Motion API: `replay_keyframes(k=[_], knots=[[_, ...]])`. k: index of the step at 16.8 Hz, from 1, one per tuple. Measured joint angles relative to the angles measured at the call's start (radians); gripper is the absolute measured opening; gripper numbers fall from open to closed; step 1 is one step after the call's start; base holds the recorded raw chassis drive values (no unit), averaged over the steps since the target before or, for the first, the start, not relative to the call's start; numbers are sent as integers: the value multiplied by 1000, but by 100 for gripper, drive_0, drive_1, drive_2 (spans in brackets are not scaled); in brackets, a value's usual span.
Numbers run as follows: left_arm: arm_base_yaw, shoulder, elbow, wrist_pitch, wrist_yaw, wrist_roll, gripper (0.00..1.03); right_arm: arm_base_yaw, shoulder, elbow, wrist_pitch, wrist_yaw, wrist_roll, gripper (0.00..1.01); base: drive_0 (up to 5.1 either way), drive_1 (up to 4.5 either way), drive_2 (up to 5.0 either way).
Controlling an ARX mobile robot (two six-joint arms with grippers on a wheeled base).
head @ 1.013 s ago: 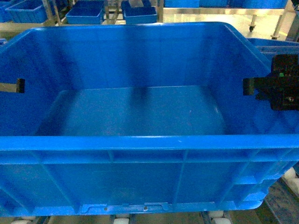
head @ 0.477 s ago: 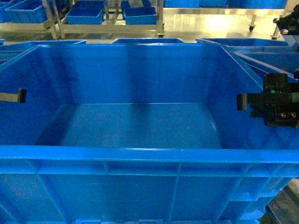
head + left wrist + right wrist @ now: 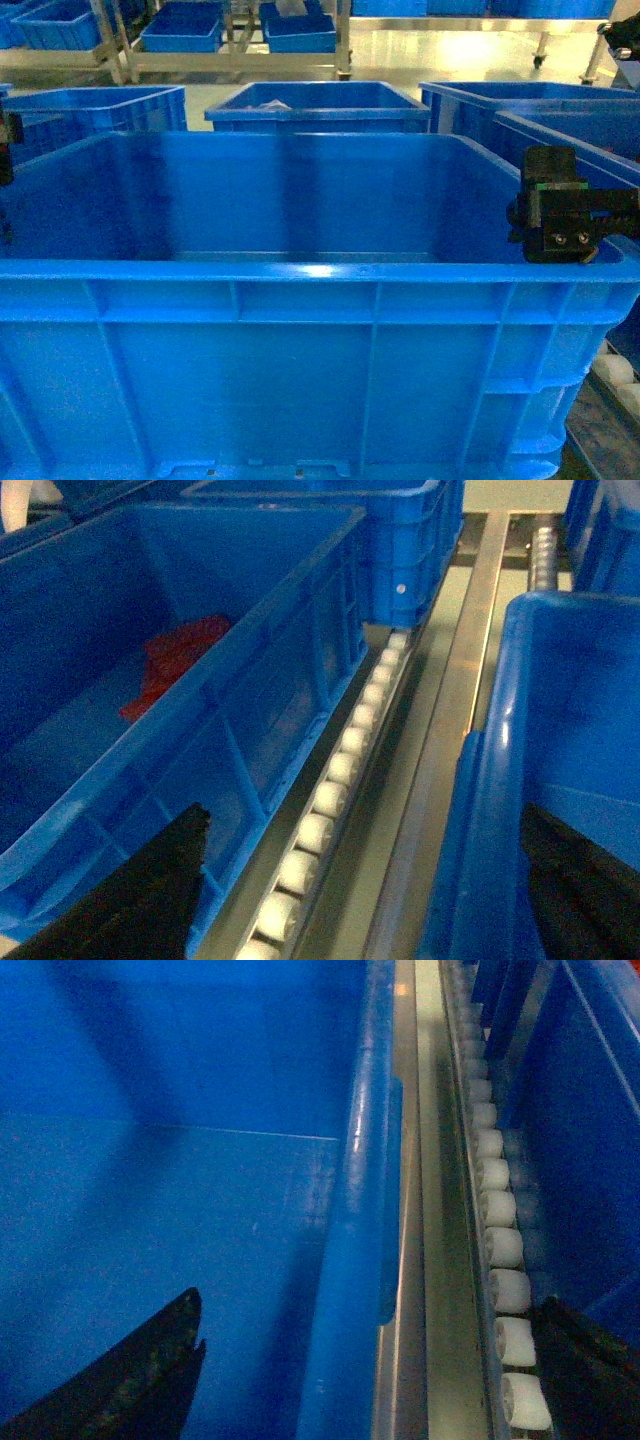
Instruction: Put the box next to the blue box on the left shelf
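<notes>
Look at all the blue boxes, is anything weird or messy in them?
Mostly no. The big blue crate between the pincers sits level and empty. The one odd thing: a crumpled red thing lies in the bottom of the neighbouring crate in the left wrist view; what it is cannot be told. Nothing looks spilled or broken.

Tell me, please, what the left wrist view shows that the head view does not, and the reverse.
Only the left wrist view shows a red item lying in the neighbouring crate, and the shelf rail with its white rollers between the two crates. Only the head view shows the box whole, the right gripper at its right rim, and more blue crates behind. Both show the box's left rim.
</notes>
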State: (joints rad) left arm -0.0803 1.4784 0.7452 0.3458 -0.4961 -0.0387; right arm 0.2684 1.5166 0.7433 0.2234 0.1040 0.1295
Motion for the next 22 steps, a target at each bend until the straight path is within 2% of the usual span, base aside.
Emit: replay_keyframes(k=[1,2,6,7,8,9,10,11,12,14,15,16,18,19,20,21,22], knots=[[-2,-6,0,4,0,-4,100,0,-6,-2,8,7,0,100,0,0,0],[-5,-8,0,5,2,-6,98,0,-11,-2,9,10,-4,97,0,0,0],[-3,-9,0,4,0,-7,98,0,-14,-2,18,16,-6,98,0,0,0],[-1,-8,-7,40,19,-2,97,0,-5,-31,142,45,-24,95,0,0,0],[32,-4,-88,282,196,11,87,-2,9,-127,411,112,-63,84,0,0,0],[69,-28,-189,439,351,19,76,-19,-5,-246,594,118,-87,73,0,0,0],[91,-66,-277,552,445,19,63,-55,-44,-347,735,114,-103,60,0,0,0],[86,-125,-336,600,483,21,51,-82,-113,-391,813,99,-107,47,0,0,0],[76,-175,-377,607,498,21,40,-97,-188,-426,819,72,-113,35,0,0,0],[83,-254,-483,593,493,21,12,-131,-266,-525,779,34,-121,9,0,0,0],[83,-305,-523,583,494,21,1,-148,-323,-564,756,21,-124,2,0,0,0],[80,-357,-550,571,496,23,1,-159,-342,-601,842,6,-124,2,0,0,0],[81,-448,-604,530,494,23,1,-180,-417,-665,749,-19,-124,2,0,0,0],[81,-500,-632,498,494,23,1,-211,-494,-680,711,-56,-124,2,0,0,0],[81,-545,-652,488,495,24,1,-264,-558,-684,674,-94,-124,2,0,0,0],[81,-550,-684,536,496,24,1,-274,-615,-698,624,-94,-124,2,0,0,0],[81,-579,-709,480,495,24,1,-272,-668,-714,575,-103,-124,2,0,0,0]])
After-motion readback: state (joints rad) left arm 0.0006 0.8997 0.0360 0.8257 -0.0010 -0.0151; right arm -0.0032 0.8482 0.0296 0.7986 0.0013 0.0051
